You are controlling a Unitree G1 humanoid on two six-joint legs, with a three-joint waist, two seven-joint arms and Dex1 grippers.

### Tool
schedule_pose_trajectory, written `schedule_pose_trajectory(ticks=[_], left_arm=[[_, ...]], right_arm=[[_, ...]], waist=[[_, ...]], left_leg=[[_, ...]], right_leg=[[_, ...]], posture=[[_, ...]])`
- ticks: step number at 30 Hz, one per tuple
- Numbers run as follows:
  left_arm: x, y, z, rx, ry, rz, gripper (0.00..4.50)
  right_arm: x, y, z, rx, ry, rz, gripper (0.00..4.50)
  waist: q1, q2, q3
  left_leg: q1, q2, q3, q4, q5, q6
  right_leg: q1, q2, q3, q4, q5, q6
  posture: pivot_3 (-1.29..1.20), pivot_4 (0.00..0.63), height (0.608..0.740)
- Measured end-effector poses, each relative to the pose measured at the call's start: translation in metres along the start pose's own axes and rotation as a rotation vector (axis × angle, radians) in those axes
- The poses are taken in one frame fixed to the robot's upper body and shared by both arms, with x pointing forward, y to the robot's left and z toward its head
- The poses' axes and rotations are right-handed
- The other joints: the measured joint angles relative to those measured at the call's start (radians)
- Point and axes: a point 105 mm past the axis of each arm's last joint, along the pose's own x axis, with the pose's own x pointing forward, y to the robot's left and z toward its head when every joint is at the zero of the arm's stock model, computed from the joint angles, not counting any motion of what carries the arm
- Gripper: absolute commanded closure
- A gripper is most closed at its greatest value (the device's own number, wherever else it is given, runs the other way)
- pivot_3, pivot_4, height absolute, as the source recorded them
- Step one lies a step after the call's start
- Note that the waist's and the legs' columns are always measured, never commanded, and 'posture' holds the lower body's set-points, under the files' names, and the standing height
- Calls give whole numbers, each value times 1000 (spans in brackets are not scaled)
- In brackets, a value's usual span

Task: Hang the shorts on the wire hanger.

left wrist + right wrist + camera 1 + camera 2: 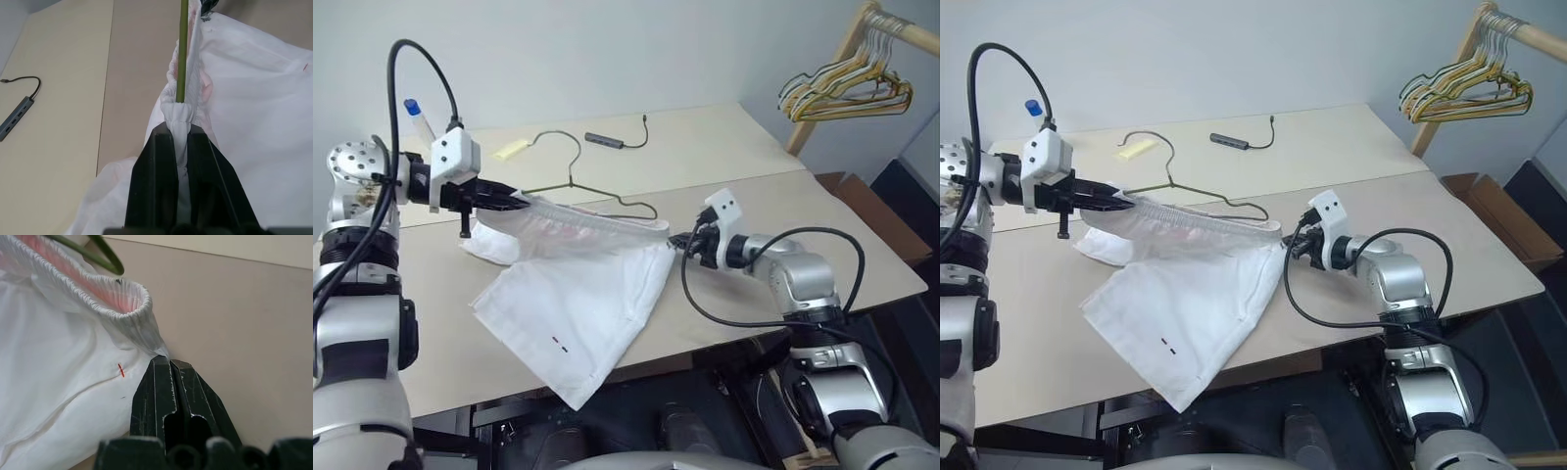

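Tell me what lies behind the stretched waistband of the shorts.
Behind the shorts waistband lies the wire hanger: hook and upper shoulders show above the cloth; its lower bar is covered by cloth.

Inspector A: The worktop (822, 211) is beige, with a seam running across it.

Inspector B: Items on it?

Inspector A: The shorts (573, 313) lie with the legs on it, one corner past the near edge. Behind them, the wire hanger (570, 182), held up off the worktop. Farther back, a yellow note (512, 149) and a grey hub with its cable (607, 141).
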Motion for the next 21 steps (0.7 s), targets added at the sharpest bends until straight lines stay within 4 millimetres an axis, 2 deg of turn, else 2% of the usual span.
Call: schedule_pose_trajectory(ticks=[4, 12, 21], left_arm=[[1, -1, -2, -7, -9, 0, 4500], [5, -1, 5, -14, -37, -16, 4500], [4, -7, -10, 0, 72, -35, 4500]], right_arm=[[-2, -3, 3, -7, -4, -3, 4470], [1, -4, -4, 1, 29, 0, 4470], [5, -4, -1, -19, 32, 9, 4470]], waist=[[0, 0, 0], [0, 0, 0], [0, 0, 0]], left_leg=[[0, 0, 0, 0, 0, 0], [0, 0, 0, 0, 0, 0], [0, 0, 0, 0, 0, 0]], right_leg=[[0, 0, 0, 0, 0, 0], [0, 0, 0, 0, 0, 0], [0, 0, 1, 0, 0, 0]], posture=[[-47, 0, 740], [-42, 0, 740], [-34, 0, 740]])
